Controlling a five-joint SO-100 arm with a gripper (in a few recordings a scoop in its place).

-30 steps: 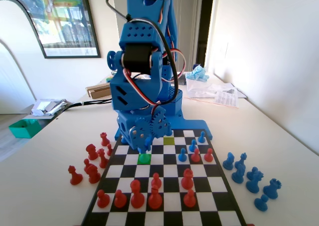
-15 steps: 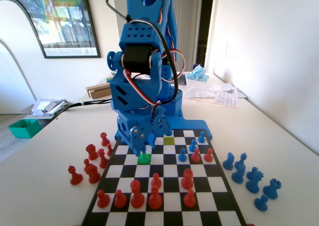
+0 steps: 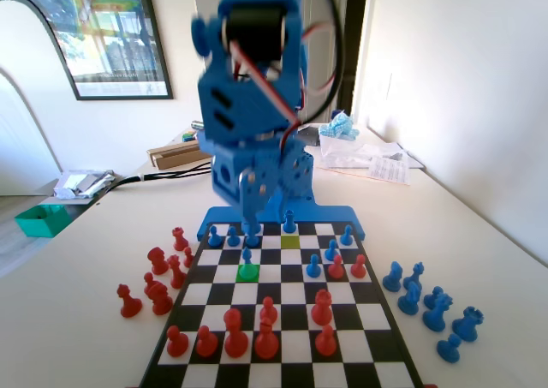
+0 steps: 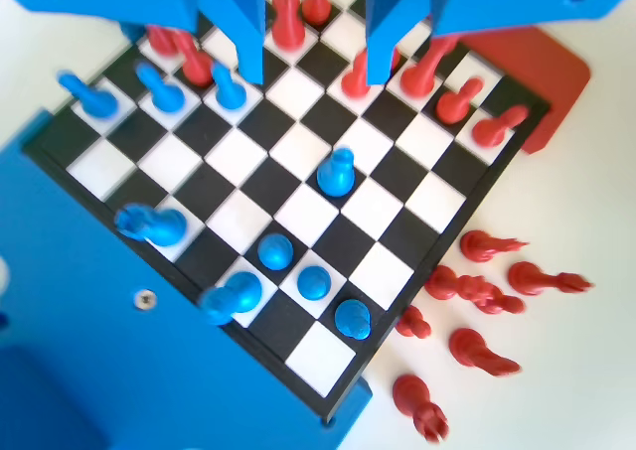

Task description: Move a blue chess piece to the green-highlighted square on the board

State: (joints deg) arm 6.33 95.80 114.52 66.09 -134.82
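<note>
A blue chess piece, a bishop (image 3: 247,257), stands upright on the green-highlighted square (image 3: 248,273) of the board (image 3: 291,295). My gripper (image 3: 252,210) hangs above and behind it, clear of the piece and blurred by motion. In the wrist view the bishop (image 4: 336,171) stands alone on a square of the board (image 4: 298,152), below my gripper (image 4: 318,58). The two jaws are open with nothing between them.
A yellow-olive square (image 3: 290,241) lies two rows behind and two columns to the right. Other blue pieces (image 3: 233,235) line the far rows. Red pieces (image 3: 266,340) fill the near rows. Taken red pieces (image 3: 157,283) lie left of the board, taken blue ones (image 3: 435,311) right.
The gripper was low around the bishop on the green square. It has risen and drawn back toward the arm's base, leaving the bishop standing there.
</note>
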